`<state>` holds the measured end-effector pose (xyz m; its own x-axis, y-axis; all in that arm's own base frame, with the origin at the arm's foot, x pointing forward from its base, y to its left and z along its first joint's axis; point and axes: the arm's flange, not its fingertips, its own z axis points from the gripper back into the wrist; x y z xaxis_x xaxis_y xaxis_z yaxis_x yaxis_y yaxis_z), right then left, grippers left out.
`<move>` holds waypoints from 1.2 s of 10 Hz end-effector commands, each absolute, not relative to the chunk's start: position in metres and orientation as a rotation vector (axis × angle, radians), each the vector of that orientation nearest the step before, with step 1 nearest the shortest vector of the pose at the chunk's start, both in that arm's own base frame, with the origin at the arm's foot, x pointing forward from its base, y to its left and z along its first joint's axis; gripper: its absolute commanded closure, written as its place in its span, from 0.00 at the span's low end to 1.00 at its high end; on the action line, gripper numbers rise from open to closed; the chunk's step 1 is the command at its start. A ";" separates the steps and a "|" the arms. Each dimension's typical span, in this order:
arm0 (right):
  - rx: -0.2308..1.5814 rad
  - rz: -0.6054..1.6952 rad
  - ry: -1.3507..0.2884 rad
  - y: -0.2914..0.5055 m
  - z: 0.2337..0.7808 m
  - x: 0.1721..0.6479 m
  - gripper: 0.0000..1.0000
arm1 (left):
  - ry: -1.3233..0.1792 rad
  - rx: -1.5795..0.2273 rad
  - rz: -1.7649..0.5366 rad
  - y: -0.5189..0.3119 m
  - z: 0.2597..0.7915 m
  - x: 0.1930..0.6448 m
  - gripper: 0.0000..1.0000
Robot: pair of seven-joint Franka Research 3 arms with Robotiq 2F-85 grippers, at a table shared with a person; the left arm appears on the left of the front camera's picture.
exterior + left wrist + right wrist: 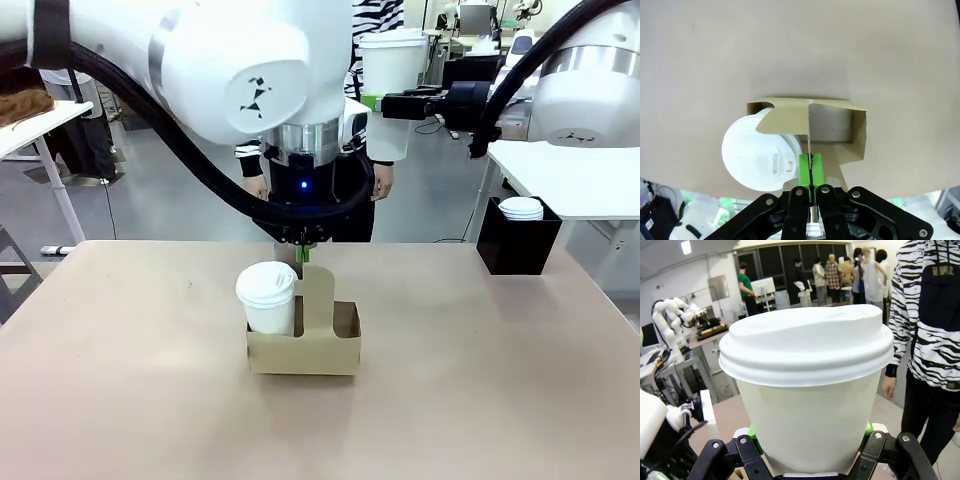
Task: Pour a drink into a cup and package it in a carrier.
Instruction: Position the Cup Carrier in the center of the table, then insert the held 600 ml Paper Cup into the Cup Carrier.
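Left gripper (303, 252) is down on the small brown cardboard cup carrier (303, 352), green pads (805, 169) clenched flat on its upright centre handle (318, 285), card pinched tight between them. One tall white paper cup with a white plastic lid (267, 297) sits in the carrier's hole on the robot's left of the handle, and the hole on the other side (346, 318) is vacant. Right gripper (385, 103) is high above the carrier and off to its right, grasping a second lidded white paper cup (807, 385) around the lower body, upright. A person in a black-and-white striped top (927, 315) stands beyond the carrier at the far side of the beige table (120, 380), and a black box topped with flat white lids (517, 245) sits well right of the carrier. Both cups are lidded, so by my read pouring is finished and packaging is the step in hand, half done. Next up, the second cup has to travel down over the vacant hole and drop in straight, keeping clear of the handle; a tilted entry could catch the cardboard rim
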<state>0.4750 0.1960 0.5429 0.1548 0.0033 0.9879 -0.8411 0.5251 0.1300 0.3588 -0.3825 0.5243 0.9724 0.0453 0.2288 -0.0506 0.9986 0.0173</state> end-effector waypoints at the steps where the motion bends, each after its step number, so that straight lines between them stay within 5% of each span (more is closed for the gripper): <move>1: 0.829 0.708 -1.297 0.200 0.547 0.477 0.20 | -0.244 0.037 0.071 -0.383 0.508 0.359 0.99; 9: 0.829 0.708 -1.297 0.200 0.547 0.477 0.20 | -0.203 0.030 0.051 -0.385 0.500 0.363 0.99; 10: 0.829 0.708 -1.297 0.200 0.547 0.477 0.20 | -0.201 0.019 0.055 -0.391 0.502 0.362 0.42; 11: 0.829 0.708 -1.297 0.200 0.547 0.477 0.20 | -0.164 -0.011 0.045 -0.375 0.515 0.361 0.43; 12: 0.829 0.708 -1.297 0.200 0.547 0.477 0.20 | -0.120 -0.031 0.005 -0.361 0.530 0.361 0.00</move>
